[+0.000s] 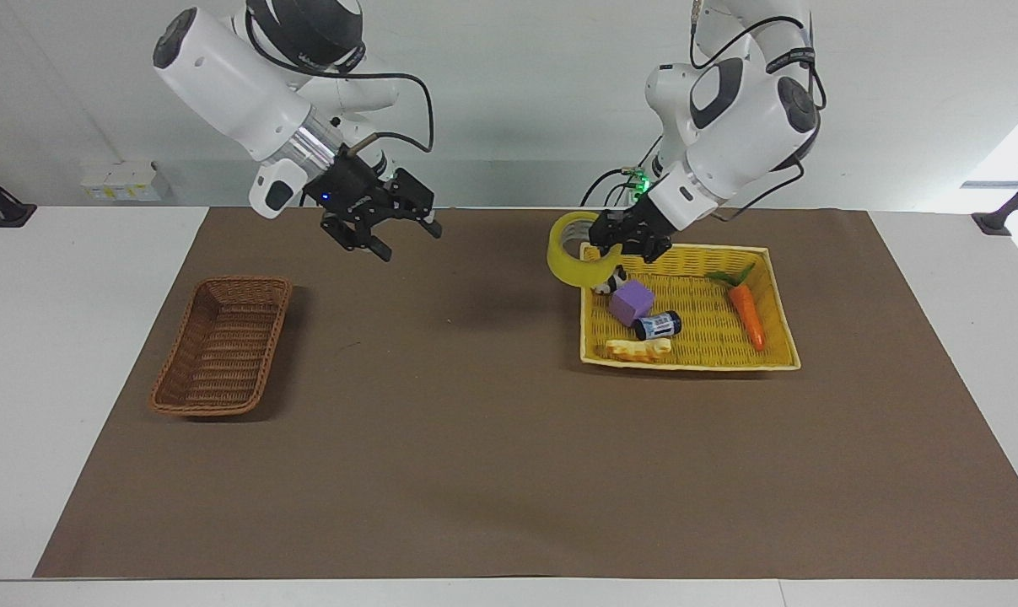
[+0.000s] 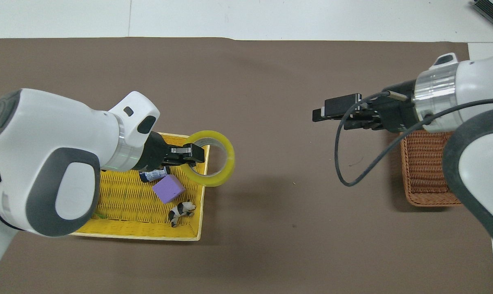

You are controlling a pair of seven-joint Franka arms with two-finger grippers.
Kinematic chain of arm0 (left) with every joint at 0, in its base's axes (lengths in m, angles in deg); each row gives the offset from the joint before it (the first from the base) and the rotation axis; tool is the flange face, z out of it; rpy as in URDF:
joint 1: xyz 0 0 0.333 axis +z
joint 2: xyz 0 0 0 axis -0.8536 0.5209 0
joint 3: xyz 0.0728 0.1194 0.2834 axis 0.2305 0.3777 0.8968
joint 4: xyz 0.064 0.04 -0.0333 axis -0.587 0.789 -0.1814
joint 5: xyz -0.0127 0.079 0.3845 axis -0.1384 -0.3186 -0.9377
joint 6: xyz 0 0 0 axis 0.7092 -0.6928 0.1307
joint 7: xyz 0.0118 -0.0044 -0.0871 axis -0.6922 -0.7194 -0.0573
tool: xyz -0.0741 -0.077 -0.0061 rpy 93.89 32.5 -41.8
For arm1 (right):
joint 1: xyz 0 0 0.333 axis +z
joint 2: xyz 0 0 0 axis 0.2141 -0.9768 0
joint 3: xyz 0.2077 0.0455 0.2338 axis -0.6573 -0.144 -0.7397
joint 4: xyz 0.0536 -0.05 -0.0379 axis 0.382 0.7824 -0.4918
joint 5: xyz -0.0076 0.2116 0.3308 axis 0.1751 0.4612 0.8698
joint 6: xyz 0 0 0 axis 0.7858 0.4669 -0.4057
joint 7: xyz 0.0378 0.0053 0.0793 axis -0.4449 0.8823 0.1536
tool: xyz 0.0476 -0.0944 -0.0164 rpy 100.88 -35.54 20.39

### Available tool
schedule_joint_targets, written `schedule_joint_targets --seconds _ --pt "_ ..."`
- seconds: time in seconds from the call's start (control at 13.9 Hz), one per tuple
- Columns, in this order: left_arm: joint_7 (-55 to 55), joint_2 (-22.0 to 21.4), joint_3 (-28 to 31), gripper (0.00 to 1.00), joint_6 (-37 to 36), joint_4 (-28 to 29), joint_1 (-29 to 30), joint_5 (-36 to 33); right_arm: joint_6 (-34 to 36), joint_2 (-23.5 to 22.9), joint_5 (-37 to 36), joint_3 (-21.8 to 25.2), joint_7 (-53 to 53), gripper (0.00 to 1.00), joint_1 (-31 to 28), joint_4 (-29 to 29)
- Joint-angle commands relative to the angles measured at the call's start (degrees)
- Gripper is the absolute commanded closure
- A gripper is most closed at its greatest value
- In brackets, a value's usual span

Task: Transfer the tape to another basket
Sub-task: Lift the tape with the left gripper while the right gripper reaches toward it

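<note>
Surface: white surface [image 1: 78,354] covered across most of its width by a brown mat [image 1: 475,438], with a pale wall at the robots' end.
Tape: the yellowish tape roll [image 1: 574,261] [image 2: 210,163] hangs in the air, tilted, over the rim of the yellow basket at the side toward the right arm's end, partly out over the mat.
Left gripper: the left gripper [image 1: 620,240] [image 2: 193,153] has its fingers clamped on the wall of the roll, one finger through the ring's hole.
Yellow basket: the wide yellow woven basket [image 1: 774,354] [image 2: 119,204] sits on the mat toward the left arm's end.
Basket contents: a purple block [image 1: 632,302] [image 2: 169,189], a small black-and-white cow figure [image 2: 181,210] just beside it and nearer the robots, a dark labelled little bottle [image 1: 657,324], a pale yellow toy [image 1: 637,349] farthest from the robots, and a carrot [image 1: 747,314] lying apart toward the left arm's end.
Brown basket: the narrow brown wicker basket [image 1: 222,346] [image 2: 424,179] stands well apart toward the right arm's end, with nothing visible inside in the facing view.
Right gripper: the right gripper [image 1: 390,232] [image 2: 336,114] hovers over bare mat between the two baskets, fingers spread apart and holding nothing.
</note>
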Motion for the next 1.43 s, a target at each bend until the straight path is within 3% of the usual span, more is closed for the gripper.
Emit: schedule_joint_targets --seconds 0.0,0.36,0.65,1.15,1.22,1.29,1.36 --pt "-9.74 0.09 0.97 1.0 4.22 -0.64 -3.97 0.54 -4.06 -0.6 6.46 0.06 -0.76 0.0 2.36 3.0" --pt "-14.96 0.44 0.71 1.0 12.14 -0.73 -8.2 1.07 -4.96 0.36 15.18 0.06 7.49 0.0 2.8 8.46" --pt "-19.61 1.76 -0.08 1.0 19.51 -1.7 -9.44 2.48 -4.25 3.7 15.36 0.06 13.65 0.0 2.8 13.91" --pt "-22.44 2.56 -1.31 1.0 20.33 -3.02 -9.96 2.91 -4.87 4.23 15.28 0.06 14.71 0.0 3.68 14.62" --pt "-22.52 2.56 -1.31 1.0 20.33 -3.02 -10.05 2.91 -4.95 4.23 15.19 0.06 15.41 0.11 3.68 14.54" --pt "-22.52 2.56 -1.31 1.0 20.33 -3.02 -10.05 2.91 -4.69 4.14 15.19 0.06 15.85 0.56 3.6 14.36" --pt "-22.52 2.56 -1.31 1.0 20.33 -3.02 -10.05 2.91 -4.25 4.32 15.02 0.15 13.5 0.81 3.42 14.36"
